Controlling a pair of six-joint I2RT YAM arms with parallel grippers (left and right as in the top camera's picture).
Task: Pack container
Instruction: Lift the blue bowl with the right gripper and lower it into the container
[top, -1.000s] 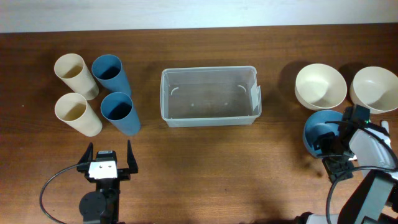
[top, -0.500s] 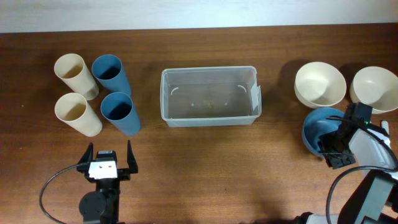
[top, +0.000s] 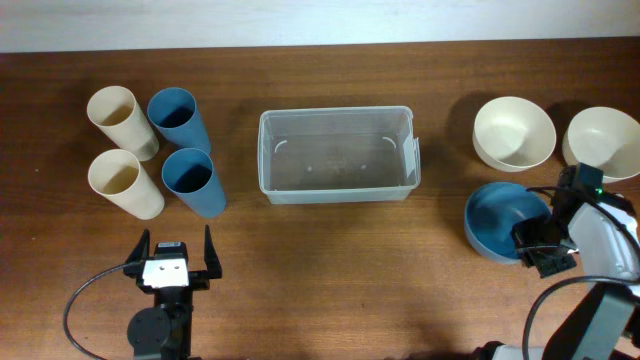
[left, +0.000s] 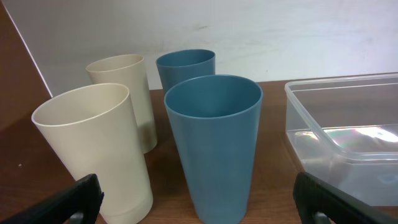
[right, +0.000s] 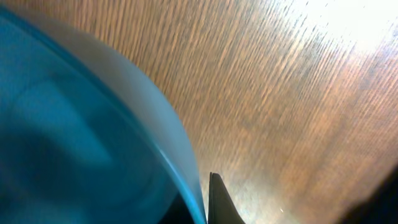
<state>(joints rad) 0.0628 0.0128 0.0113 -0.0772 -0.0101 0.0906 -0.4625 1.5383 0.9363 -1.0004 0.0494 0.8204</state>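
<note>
The container (top: 335, 111) sat mouth-up, long axis left to right. The left gripper (top: 176, 242) gaped empty; the right gripper (top: 532, 245) pinched the blue bowl (top: 495, 215) by its rim.

blue bowl (right: 74, 124) blurred, container (left: 348, 152) cut off

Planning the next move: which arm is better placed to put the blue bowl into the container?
Right. The right end effector grips the blue bowl by the rim; the left end effector sits open by the cups, beyond the container.
</note>
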